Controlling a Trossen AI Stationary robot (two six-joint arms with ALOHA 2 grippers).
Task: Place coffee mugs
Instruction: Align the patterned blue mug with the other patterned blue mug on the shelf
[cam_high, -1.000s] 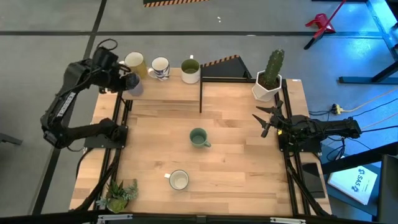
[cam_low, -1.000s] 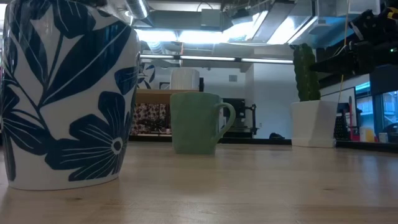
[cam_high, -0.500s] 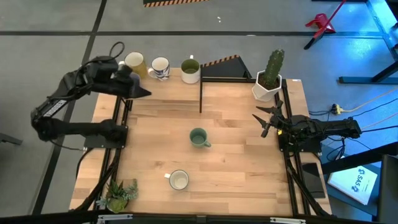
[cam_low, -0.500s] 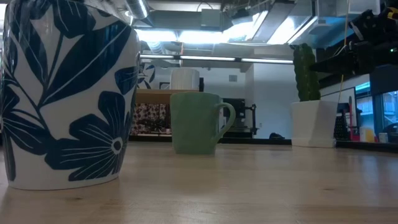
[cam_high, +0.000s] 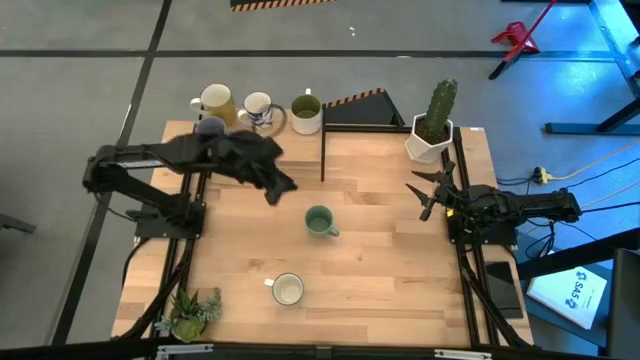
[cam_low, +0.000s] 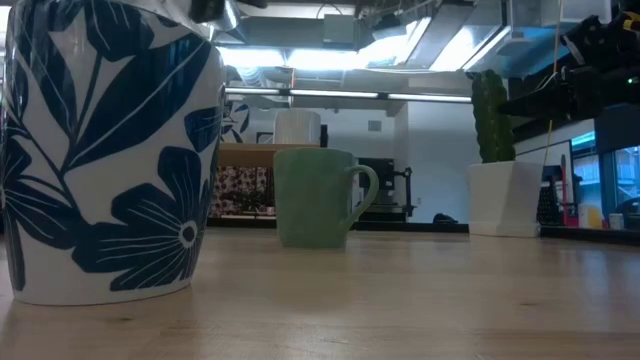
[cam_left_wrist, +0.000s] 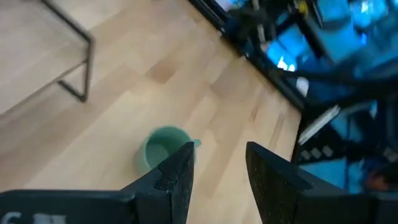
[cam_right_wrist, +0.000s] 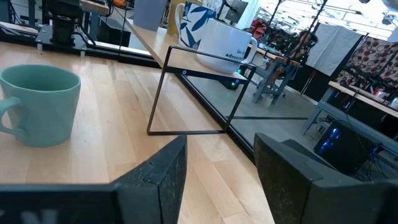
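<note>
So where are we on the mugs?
Looks done: four at the back edge, the yellow mug, floral mug, white mug and lavender mug. In hand: nothing; the left pincer is open and empty over the table, near the green mug, probably next. Left: green mug and front mug, both mid-table. Right pincer waits open at the right edge.

white mug (cam_right_wrist: 219, 38), "adventure" partly legible
</note>
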